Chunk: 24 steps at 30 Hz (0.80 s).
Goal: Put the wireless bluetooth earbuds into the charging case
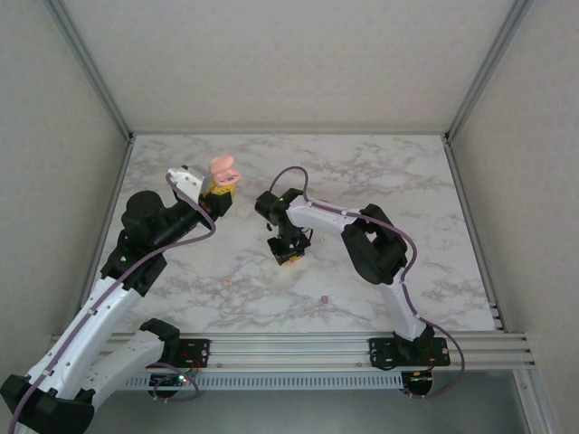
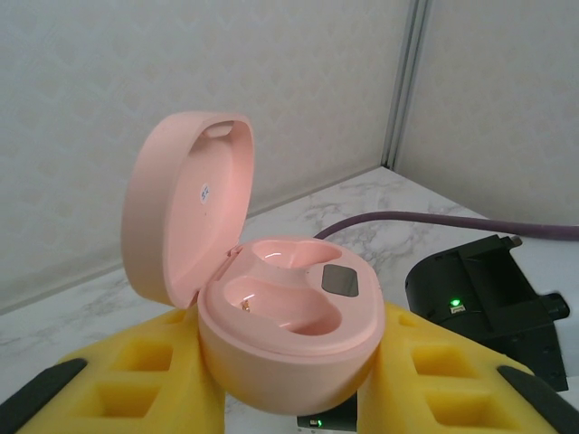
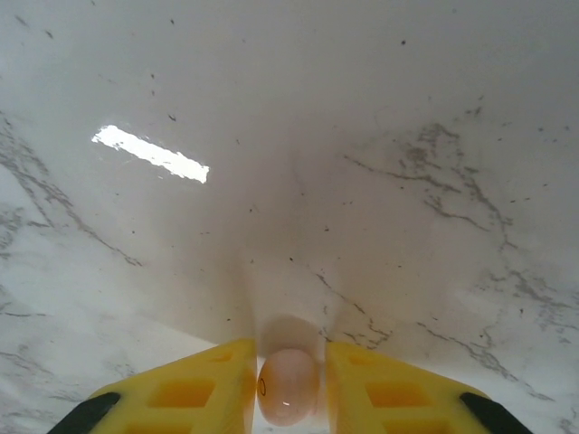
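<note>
Nearest the arm bases, we see a small purple object (image 1: 324,298) lying alone on the marble table (image 1: 407,199). A pale speck (image 1: 226,283) to its left is too small for us to name. Farther in, the right gripper (image 1: 289,256) points down, its yellow fingers (image 3: 208,389) pinching a salmon-pink earbud (image 3: 288,387) that is smooth and rounded, its lower edge cut off. Farthest, the left gripper (image 1: 220,192) clamps the salmon-pink charging case (image 2: 289,344), its lid (image 2: 185,208) swung open, two moulded wells showing, its underside hidden.
</note>
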Motion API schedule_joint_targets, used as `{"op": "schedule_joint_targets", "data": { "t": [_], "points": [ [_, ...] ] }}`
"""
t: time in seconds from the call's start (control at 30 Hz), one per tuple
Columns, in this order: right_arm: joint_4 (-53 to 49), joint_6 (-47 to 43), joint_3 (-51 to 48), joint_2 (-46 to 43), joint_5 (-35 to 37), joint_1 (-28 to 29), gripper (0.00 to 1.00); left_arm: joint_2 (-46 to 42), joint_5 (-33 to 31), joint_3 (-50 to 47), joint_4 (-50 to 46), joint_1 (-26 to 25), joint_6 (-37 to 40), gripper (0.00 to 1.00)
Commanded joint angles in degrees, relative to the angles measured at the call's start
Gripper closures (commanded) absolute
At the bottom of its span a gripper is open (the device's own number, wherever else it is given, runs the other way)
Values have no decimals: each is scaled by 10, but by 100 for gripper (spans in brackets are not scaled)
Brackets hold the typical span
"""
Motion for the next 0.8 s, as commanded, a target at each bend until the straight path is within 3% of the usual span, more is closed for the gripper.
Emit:
{"op": "schedule_joint_targets", "data": {
  "t": [0.0, 0.47, 0.67, 0.77],
  "points": [
    [-24, -12, 15, 11, 7, 7, 74, -10, 1, 15, 13, 4, -6, 86],
    [10, 23, -6, -30, 9, -5, 82, -5, 1, 9, 15, 4, -7, 87],
    [105, 65, -78, -159, -90, -67, 82, 26, 32, 4, 35, 3, -15, 87],
    [161, 95, -114, -230, -192, -128, 82, 55, 60, 5, 47, 3, -20, 87]
  ]
}}
